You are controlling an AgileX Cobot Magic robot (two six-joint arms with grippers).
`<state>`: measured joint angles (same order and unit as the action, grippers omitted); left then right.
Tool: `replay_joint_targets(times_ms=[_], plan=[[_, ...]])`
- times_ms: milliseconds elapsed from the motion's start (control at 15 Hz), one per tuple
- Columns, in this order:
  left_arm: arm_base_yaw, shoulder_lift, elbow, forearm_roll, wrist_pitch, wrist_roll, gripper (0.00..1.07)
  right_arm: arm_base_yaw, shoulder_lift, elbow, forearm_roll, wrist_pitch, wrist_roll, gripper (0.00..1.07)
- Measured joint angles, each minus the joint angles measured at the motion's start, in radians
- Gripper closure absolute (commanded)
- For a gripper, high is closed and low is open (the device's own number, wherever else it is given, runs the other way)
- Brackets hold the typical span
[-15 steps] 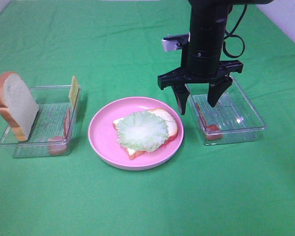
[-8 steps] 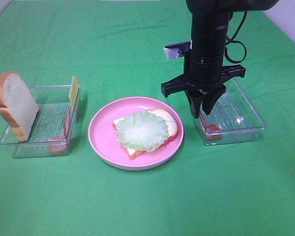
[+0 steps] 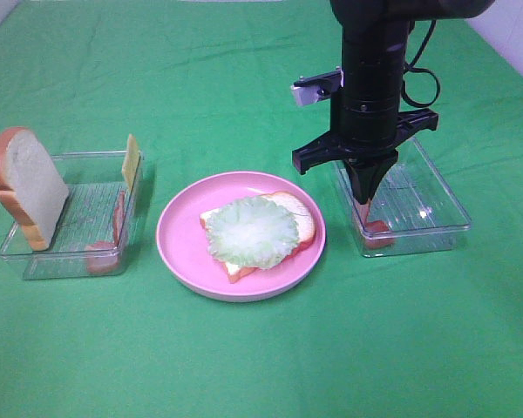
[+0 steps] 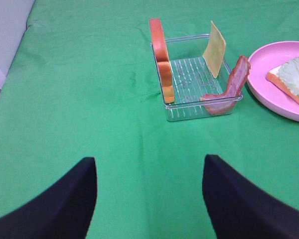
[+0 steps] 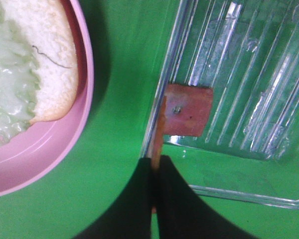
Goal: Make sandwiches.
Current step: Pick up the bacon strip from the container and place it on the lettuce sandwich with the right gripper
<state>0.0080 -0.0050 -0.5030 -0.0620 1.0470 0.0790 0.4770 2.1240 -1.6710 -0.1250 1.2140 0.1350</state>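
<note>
My right gripper [image 3: 366,195] pinches the top edge of 1 bacon strip [image 5: 187,116], which stands against the clear tray's [image 3: 444,219] wall nearest the pink plate [image 3: 179,239]. My left gripper [image 4: 149,167] hangs with jaws spread over the green cloth [image 4: 89,99].

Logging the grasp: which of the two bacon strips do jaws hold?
The bacon strip in the right tray, pinched by the right gripper. The other strip leans untouched in the left tray.

A round pink plate [image 3: 176,248] sits near the middle of the green tablecloth [image 3: 261,366], between a clear ribbed plastic tray [image 3: 65,259] toward the left edge and a matching clear tray [image 3: 431,209] toward the right edge.
</note>
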Motion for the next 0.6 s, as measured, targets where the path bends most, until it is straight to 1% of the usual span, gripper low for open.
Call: replay_joint_targets(times_ms=[267,400,533,600], plan=[[0.0,0.0,0.0,0.0,0.0,0.0,0.46,0.0,-0.066,0.002,0.0,-0.001,-0.001,1.07],[0.0,0.0,0.0,0.0,0.0,0.0,0.46,0.0,-0.136,0.002,0.008,-0.001,-0.002,1.07],[0.0,0.0,0.0,0.0,0.0,0.0,0.46,0.0,-0.215,0.002,0.058,-0.001,-0.019,1.07],[0.0,0.0,0.0,0.0,0.0,0.0,0.46,0.0,-0.258,0.002,0.117,0.0,-0.052,1.07]])
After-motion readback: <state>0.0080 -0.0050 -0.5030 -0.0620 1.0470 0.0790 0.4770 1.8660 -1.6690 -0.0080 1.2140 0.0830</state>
